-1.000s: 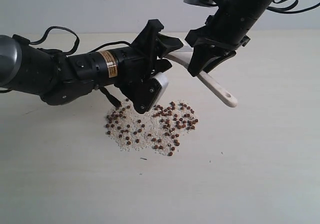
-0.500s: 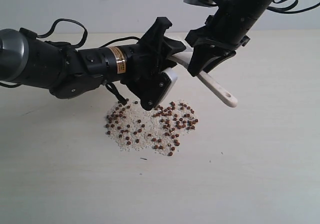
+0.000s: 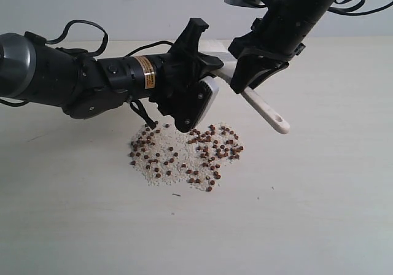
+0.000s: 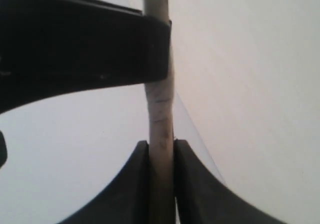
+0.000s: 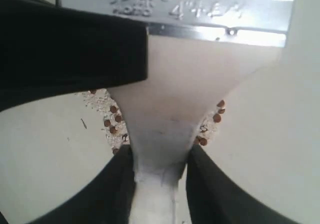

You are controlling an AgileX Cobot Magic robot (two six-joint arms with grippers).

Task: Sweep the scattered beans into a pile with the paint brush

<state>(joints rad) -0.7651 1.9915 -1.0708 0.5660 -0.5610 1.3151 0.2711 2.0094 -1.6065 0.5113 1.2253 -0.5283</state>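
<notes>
listing, left to right

item 1, left pincer (image 4: 161,149): change noted. a moment ago its jaws stood wide, low over the beans. it has since swung toward the brush and drawn its jaws in. present state: pressed together on the paint brush (image 3: 265,112), which the left wrist view shows edge-on as a thin pale strip touching both dark jaws. meaning for the task, as a judgement: the brush looks to be passing to this arm, or being steadied by it. no sweeping is under way, since the brush is carried above the patch; its bristles are hidden

item 2, beans (image 3: 209,147): directly under the left pincer, just below its lower tip, untouched. a loose flat patch on the table (image 3: 319,220), mixed with whitish grains (image 3: 161,164), stragglers at the rim; not yet a heaped pile

item 3, right pincer (image 5: 160,156): hold unchanged. closed down to the width of the handle, jaws clamped either side of its narrow wooden neck, just behind the silver ferrule (image 5: 200,14). the handle's holed end juts out beyond this pincer, slanting down toward the table
</notes>
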